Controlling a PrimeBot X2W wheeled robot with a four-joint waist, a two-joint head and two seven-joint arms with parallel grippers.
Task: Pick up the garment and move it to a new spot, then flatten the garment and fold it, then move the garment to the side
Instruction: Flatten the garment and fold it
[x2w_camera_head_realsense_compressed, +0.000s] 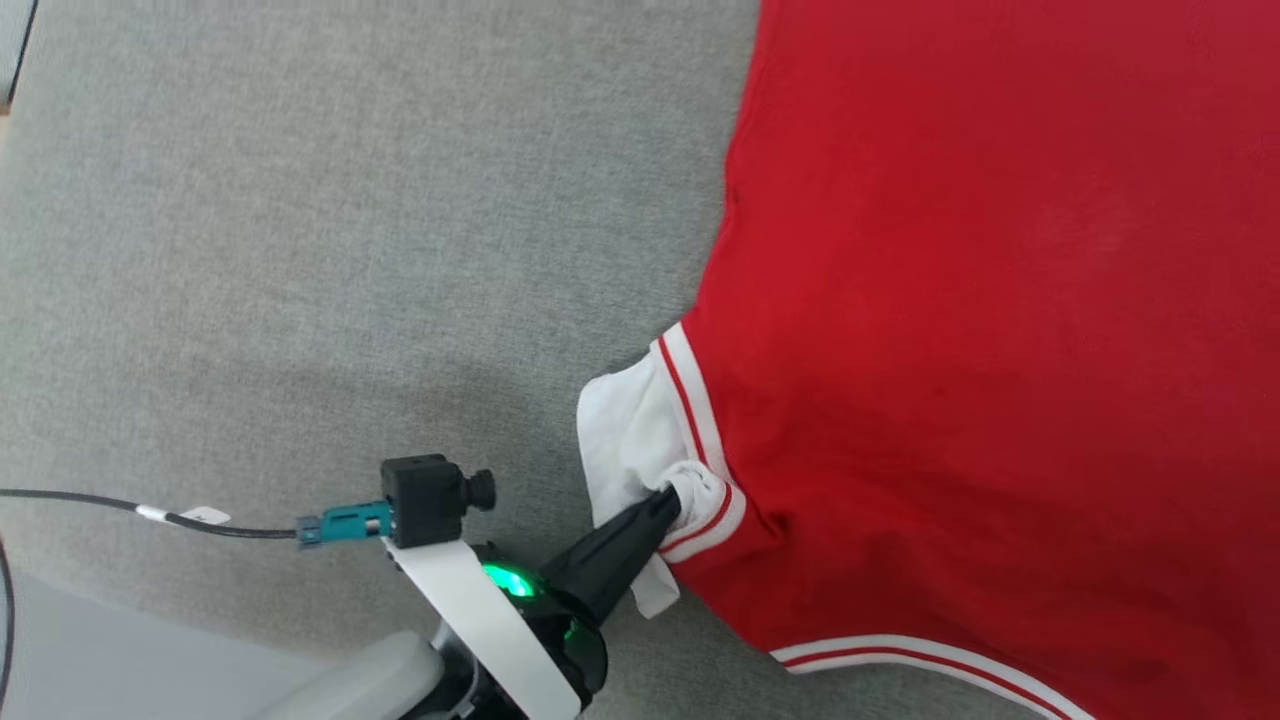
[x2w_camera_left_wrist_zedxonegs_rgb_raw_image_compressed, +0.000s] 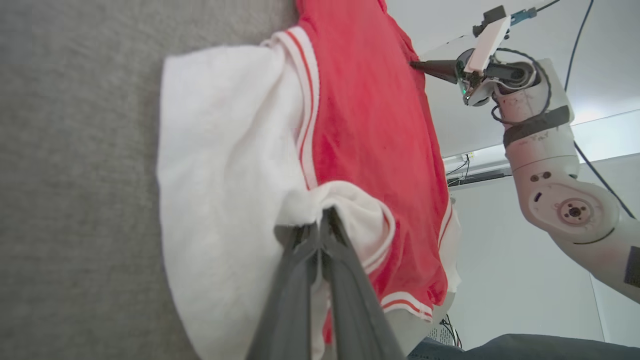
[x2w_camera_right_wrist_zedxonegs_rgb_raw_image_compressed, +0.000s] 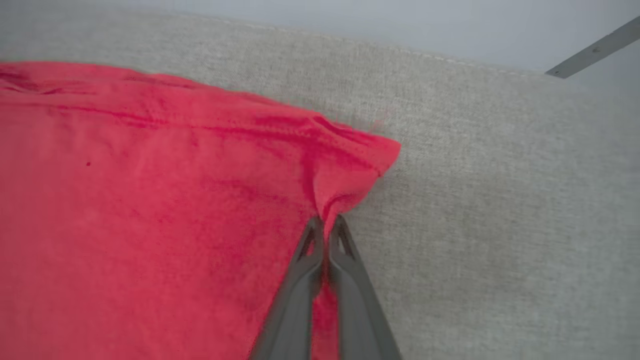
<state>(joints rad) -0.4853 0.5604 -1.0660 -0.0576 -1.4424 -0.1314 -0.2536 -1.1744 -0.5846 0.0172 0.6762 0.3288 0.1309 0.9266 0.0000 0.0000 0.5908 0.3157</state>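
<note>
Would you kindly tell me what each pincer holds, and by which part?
The left pincer grips the garment by its white sleeve end; the right pincer grips it near a red corner.

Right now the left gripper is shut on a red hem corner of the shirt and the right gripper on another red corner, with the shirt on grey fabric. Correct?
Not quite. The left gripper is shut on the white sleeve end of the garment, not a red corner; the left wrist view shows it. The right gripper does pinch a red corner, on the grey fabric.
</note>
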